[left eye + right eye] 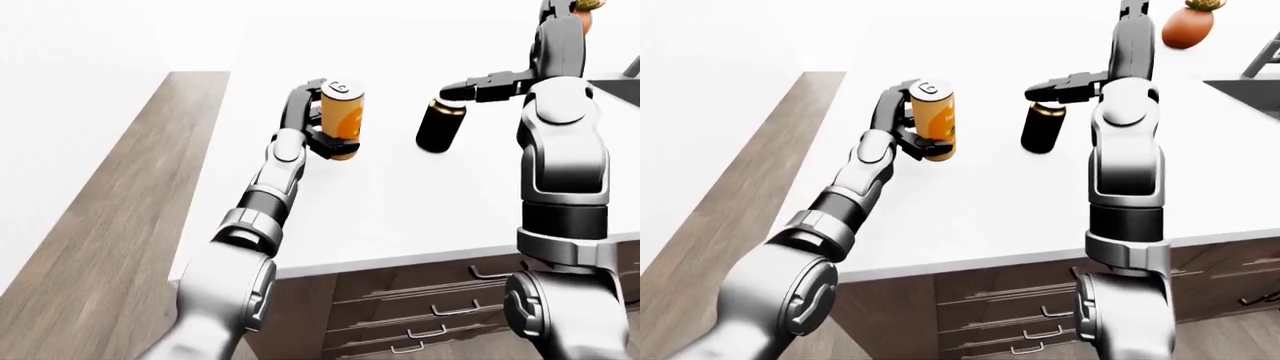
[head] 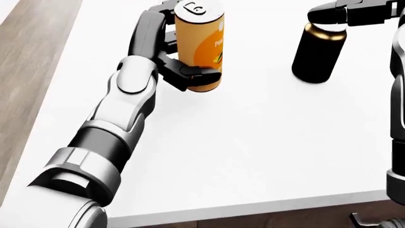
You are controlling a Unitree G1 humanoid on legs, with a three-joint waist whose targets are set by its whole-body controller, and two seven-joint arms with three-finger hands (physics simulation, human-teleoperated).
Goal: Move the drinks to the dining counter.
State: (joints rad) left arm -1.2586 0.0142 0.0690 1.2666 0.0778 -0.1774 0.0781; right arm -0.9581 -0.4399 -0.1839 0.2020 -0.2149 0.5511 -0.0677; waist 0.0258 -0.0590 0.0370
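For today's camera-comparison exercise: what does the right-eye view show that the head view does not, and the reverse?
Only the right-eye view shows the drawers under the counter, a sink corner and an orange fruit-like object at top right. Only the head view shows the orange can's pull-tab top and label up close. Both show the white counter, the left robot hand closed round the orange can, and the right robot hand over the black can.
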